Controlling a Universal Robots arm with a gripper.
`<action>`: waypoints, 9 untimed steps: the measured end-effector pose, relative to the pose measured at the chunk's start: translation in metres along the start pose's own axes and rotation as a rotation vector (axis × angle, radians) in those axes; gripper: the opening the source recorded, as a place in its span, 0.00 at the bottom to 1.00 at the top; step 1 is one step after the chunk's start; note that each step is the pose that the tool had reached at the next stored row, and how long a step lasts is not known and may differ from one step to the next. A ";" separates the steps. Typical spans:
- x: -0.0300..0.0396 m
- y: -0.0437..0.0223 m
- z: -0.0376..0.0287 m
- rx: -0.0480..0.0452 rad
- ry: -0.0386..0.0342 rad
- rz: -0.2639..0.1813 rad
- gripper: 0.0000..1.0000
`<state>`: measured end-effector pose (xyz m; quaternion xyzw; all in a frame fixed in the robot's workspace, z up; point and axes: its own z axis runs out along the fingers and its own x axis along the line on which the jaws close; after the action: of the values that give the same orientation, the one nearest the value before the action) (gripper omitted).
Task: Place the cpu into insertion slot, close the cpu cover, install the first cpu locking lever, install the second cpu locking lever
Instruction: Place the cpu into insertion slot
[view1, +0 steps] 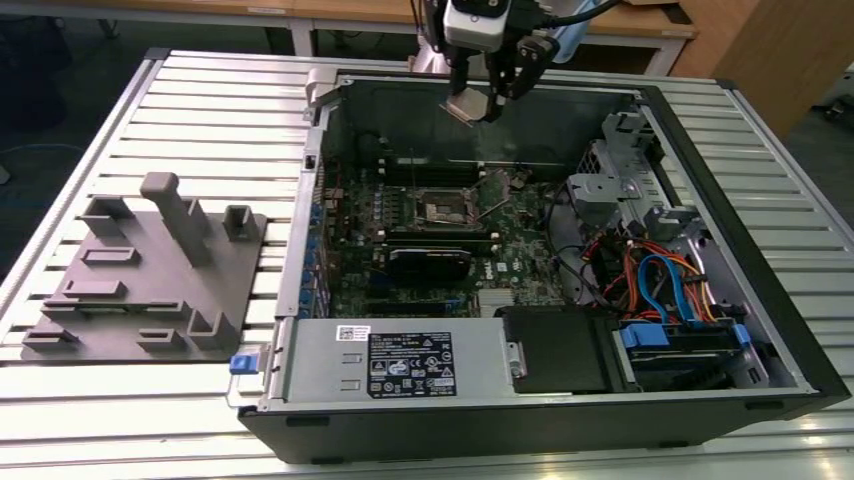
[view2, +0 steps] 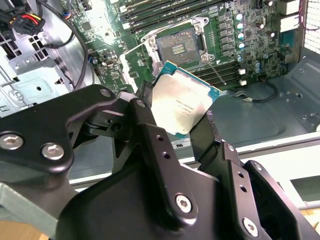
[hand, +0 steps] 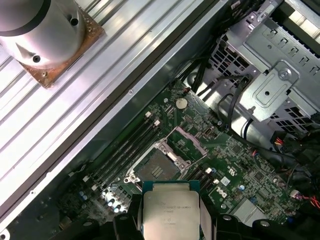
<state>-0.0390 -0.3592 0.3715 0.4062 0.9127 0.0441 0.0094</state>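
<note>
My gripper (view1: 483, 98) hangs above the far wall of the open computer case (view1: 747, 330), shut on the cpu (view1: 470, 106), a small square chip with a pale metal top. In both wrist views the cpu (view2: 182, 102) (hand: 170, 210) sits clamped between the black fingers (view2: 145, 107). The insertion slot (view1: 445, 207) (view2: 178, 46) (hand: 156, 167) lies uncovered on the green board, below the chip and some way off it. The cpu cover (hand: 187, 141) appears swung open beside the socket. A thin metal lever (view2: 216, 73) sticks out next to the socket.
A black-labelled power supply box (view1: 400, 365) fills the case's near side. A drive cage (view1: 627, 190) and coloured cables (view1: 661, 285) are at the exterior view's right. Memory slots (view1: 427, 170) run behind the socket. A grey fixture plate (view1: 147, 270) lies outside the case.
</note>
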 end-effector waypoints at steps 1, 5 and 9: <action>0.0000 0.0000 0.0001 -0.0003 -0.0013 0.015 0.54; 0.0000 0.0000 0.0003 -0.0016 -0.0075 0.085 0.54; 0.0000 0.0000 0.0003 -0.0017 -0.0082 0.092 0.54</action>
<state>-0.0390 -0.3592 0.3712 0.4481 0.8929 0.0435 0.0114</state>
